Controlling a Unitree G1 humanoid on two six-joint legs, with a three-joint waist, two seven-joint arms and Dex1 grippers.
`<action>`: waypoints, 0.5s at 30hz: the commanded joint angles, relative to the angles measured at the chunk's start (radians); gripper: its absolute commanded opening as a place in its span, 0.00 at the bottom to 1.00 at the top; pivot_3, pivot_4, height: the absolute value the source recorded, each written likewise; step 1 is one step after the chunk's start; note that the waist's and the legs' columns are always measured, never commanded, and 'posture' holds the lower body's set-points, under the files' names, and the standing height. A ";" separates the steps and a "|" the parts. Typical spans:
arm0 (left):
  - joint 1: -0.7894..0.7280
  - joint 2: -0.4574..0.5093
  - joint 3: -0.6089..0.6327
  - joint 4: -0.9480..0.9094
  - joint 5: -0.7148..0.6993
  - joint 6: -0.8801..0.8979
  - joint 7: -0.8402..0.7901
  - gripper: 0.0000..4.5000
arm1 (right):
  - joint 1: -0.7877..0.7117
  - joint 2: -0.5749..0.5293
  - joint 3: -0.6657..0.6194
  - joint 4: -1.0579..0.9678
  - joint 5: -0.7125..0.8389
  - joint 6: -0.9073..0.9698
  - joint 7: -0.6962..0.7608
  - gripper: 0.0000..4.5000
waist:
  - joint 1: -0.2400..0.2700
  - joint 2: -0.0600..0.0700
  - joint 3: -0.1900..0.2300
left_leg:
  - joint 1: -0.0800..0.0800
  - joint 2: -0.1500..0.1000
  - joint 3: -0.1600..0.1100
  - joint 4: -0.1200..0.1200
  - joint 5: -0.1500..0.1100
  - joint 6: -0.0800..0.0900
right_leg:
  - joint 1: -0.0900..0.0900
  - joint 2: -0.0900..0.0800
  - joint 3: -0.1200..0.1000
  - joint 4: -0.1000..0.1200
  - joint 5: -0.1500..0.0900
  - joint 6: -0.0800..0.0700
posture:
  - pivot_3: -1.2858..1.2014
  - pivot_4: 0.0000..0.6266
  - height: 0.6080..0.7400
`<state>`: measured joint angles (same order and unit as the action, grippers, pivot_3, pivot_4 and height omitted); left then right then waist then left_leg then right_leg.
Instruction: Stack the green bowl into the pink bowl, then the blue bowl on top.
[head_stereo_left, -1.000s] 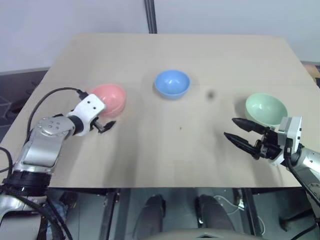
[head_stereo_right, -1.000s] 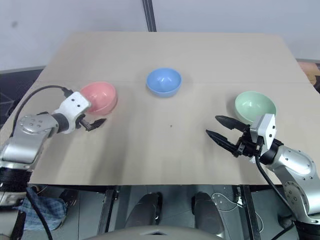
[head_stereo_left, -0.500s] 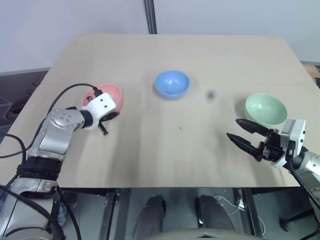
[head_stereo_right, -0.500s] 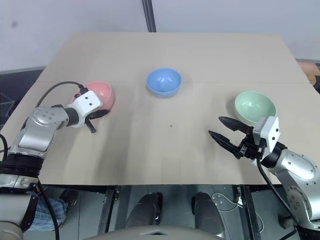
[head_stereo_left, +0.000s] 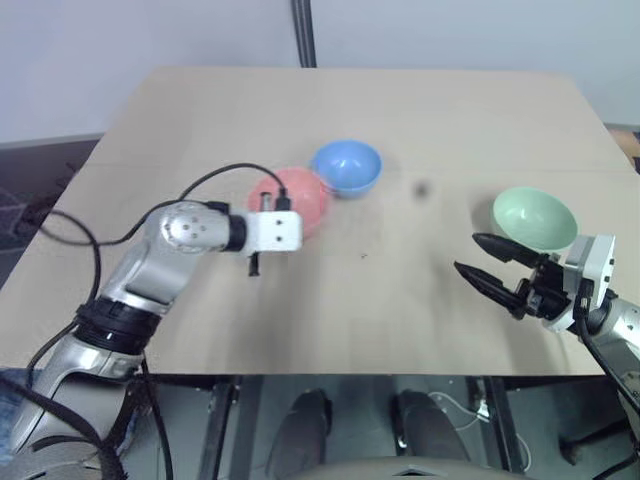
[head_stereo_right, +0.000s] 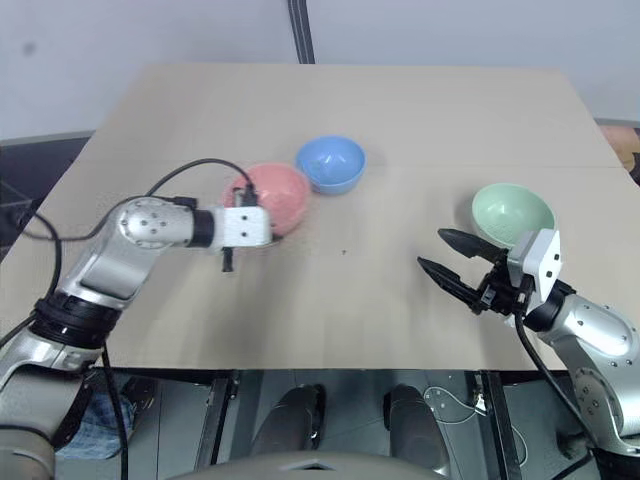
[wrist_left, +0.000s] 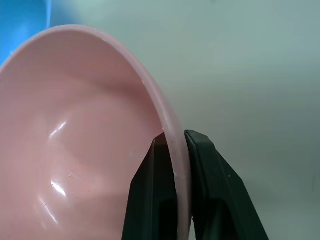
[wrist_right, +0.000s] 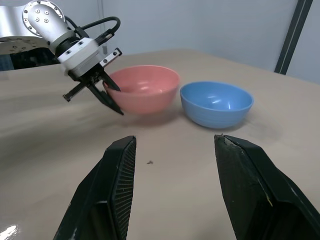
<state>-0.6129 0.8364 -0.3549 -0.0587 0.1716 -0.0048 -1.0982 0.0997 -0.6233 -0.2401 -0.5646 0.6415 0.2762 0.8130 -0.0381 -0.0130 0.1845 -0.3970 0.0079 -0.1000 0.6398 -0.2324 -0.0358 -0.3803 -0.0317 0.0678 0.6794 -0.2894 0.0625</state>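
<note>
I have the left pincer (wrist_left: 175, 200) clenched on the pink bowl's (head_stereo_left: 300, 200) near rim, one finger inside, one outside. The blue bowl (head_stereo_left: 346, 167) sits just past it, almost touching. My right pincer (head_stereo_right: 450, 268) is released, with the green bowl (head_stereo_right: 512, 213) just behind it. Stacking hasn't begun; next I'd set pink down, then grasp green

The left claw (head_stereo_left: 256, 262) is showing two black pointed fingers below a white boxy wrist block. Behind it, a silver rounded arm shell is carrying small dark screws, and a black cable is looping over it. The right claw (head_stereo_left: 487, 268) is looking alike: black tapered fingers, white block, silver arm.
</note>
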 joint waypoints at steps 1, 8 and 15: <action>-0.010 -0.052 -0.054 -0.083 0.029 -0.067 -0.017 0.02 | -0.014 0.003 -0.004 -0.003 -0.003 -0.025 0.007 0.58 | -0.001 0.000 0.000 | 0.000 0.000 0.000 0.000 0.000 0.000 | 0.000 0.000 0.000 0.000 0.000 0.000 | 0.52 0.24 1.00; 0.014 -0.043 -0.112 -0.151 0.051 -0.129 -0.112 0.02 | -0.020 0.012 0.005 0.007 -0.010 -0.035 0.008 0.58 | -0.003 0.000 0.000 | 0.000 0.000 0.000 0.001 0.000 0.000 | 0.000 0.001 0.000 0.001 0.000 0.000 | 0.52 0.24 1.00; 0.017 -0.033 -0.095 -0.138 0.056 -0.148 -0.129 0.20 | -0.024 0.015 0.013 0.018 -0.017 -0.045 0.010 0.58 | 0.000 0.000 0.000 | 0.000 0.000 0.000 0.001 0.000 0.000 | 0.000 0.001 0.000 0.001 0.000 0.000 | 0.52 0.24 1.00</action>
<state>-0.5918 0.8006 -0.4792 -0.1733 0.2325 -0.1367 -1.2358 0.0864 -0.6115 -0.2124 -0.5316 0.6211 0.2563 0.8199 -0.0379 -0.0132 0.1847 -0.3971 0.0081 -0.1004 0.6411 -0.2324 -0.0357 -0.3798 -0.0312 0.0677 0.6800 -0.2895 0.0626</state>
